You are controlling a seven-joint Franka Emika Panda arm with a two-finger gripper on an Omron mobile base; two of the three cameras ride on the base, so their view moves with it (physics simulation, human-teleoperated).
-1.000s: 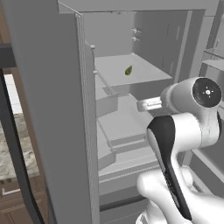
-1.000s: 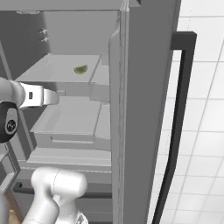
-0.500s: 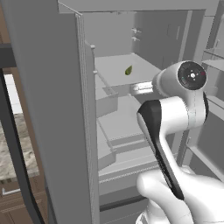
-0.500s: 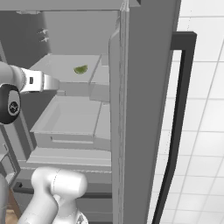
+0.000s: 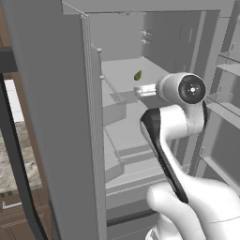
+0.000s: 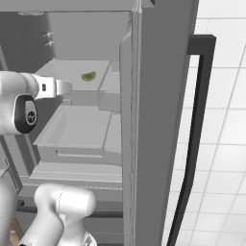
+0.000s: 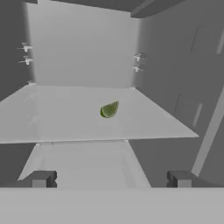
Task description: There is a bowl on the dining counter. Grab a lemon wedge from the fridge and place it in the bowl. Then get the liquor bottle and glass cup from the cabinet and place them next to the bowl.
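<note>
- Inside the open fridge (image 5: pixel 56 117), on a pale grey shelf (image 7: pixel 65 118) in its upper part, the lemon wedge (image 7: pixel 109 109) lies alone, roughly midway between the shelf's front lip and the back wall.
- From the pincer (image 7: pixel 111 178), the wedge sits straight ahead and a little above the line of the fingertips (image 7: pixel 41 179), almost centred between them in the hand view.
- Its long axis looks tilted, one tip higher toward the right of the hand view, so it lies slantwise across the gap and not along it.
- Both fingers are spread wide and carry nothing; the pincer is released.
- Seen from the two base views, the pincer (image 6: pixel 62 87) is near the shelf's front edge, the wedge (image 6: pixel 88 76) still apart from it, farther in.
- My judgement: the coming move is a straight reach forward and slightly up, perhaps with a small roll to square the fingers to the wedge.
</note>
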